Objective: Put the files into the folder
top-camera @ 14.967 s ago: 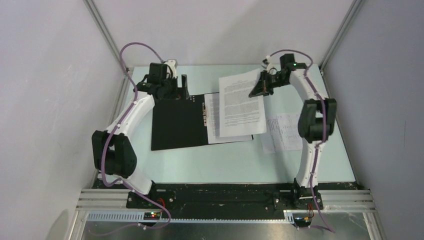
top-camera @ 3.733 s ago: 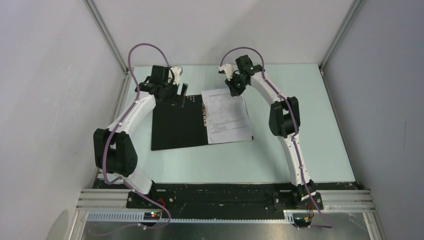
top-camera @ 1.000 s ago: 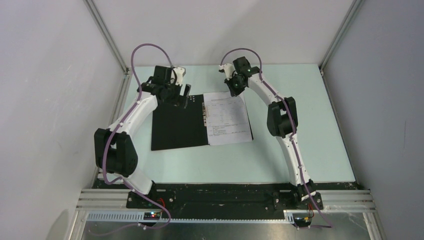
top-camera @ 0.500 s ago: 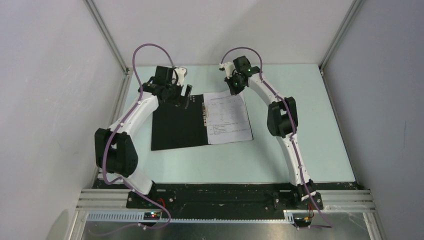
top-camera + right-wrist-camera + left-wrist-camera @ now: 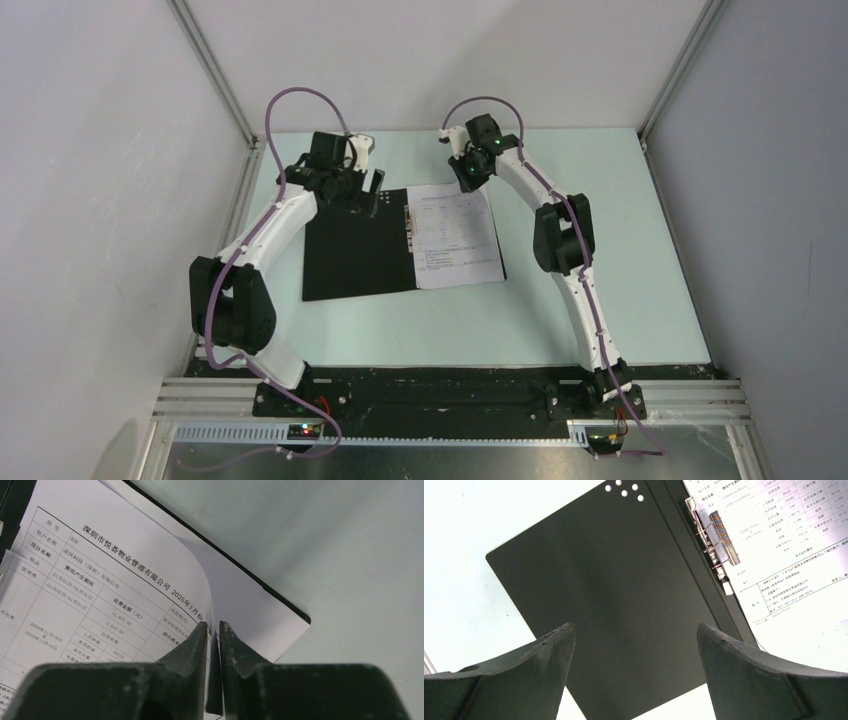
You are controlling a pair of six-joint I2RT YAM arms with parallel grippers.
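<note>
**Right gripper opens around top sheet's edge; left gripper open over the folder**

The folder [image 5: 355,250] lies open and flat on the table [image 5: 600,300], black inside facing up. The files [image 5: 455,235] lie on its right panel.

Right gripper [image 5: 212,627]: fingers almost together, opening, with the curled-up edge of the top sheet [image 5: 100,580] loose between them. The paper edge runs down into the narrow gap between the tips. Left of the fingers the sheet shows a printed table of figures. To their right a lower white sheet pokes out, then the folder's black edge, then bare table.

Left gripper [image 5: 634,630]: jaws spread wide, nothing between them. It hangs above the folder's bare black left panel. It does not touch the panel. Ahead of it, at the panel's far edge, is a cluster of small white dots [image 5: 624,493]. Ahead and to its right sits the metal clip [image 5: 711,540] at the spine, with the files just beyond the clip.
</note>
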